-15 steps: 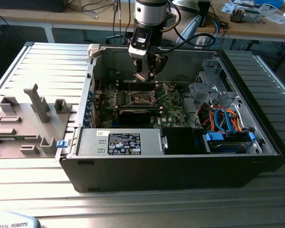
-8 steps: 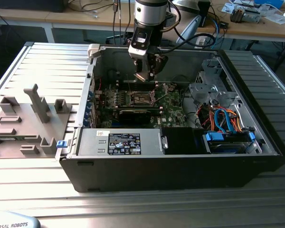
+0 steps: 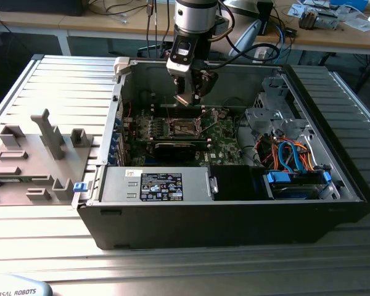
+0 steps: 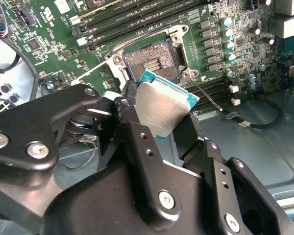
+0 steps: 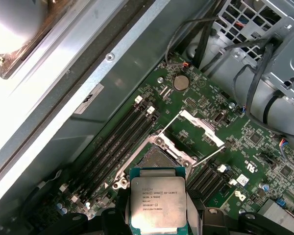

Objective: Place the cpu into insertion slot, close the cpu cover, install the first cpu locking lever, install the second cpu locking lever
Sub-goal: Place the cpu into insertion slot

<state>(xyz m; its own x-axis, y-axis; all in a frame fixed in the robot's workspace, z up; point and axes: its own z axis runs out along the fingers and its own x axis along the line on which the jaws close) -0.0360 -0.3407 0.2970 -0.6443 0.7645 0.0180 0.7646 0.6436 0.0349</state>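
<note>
Above the insertion slot [image 4: 152, 61], jaws grip the cpu [image 5: 158, 203]

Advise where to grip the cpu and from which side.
The cpu is a thin flat square, so pinch two opposite edges, coming from its metal-top side. The gripper holds it that way now, fingers flanking it, over the open insertion slot.

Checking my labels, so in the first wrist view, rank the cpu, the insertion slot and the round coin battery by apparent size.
1. The cpu, nearest the camera, so its lead over the slot is unsure.
2. The insertion slot, partly hidden behind the cpu.
3. The round coin battery, clearly smallest.
</note>
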